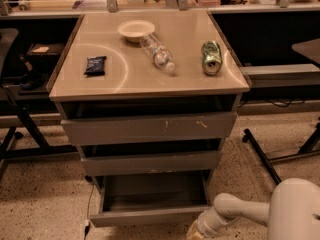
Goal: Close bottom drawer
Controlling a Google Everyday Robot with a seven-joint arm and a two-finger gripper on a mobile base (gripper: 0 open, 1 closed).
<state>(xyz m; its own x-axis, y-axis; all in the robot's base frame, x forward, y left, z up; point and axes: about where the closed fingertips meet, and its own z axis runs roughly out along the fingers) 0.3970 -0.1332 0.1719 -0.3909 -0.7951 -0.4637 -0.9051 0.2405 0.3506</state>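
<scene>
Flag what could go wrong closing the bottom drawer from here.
1. The gripper sits low by the right corner of the bottom drawer; an off-centre push may skew it and jam it.
2. The bottle and can lie on their sides on the cabinet top; a hard shove could jolt them into rolling.

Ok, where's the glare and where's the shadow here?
Camera view: curved glare arcs sit on the cabinet top; the open bottom drawer is shadowed inside; the gripper, at the lower edge by that drawer's front corner, is cut off.
</scene>
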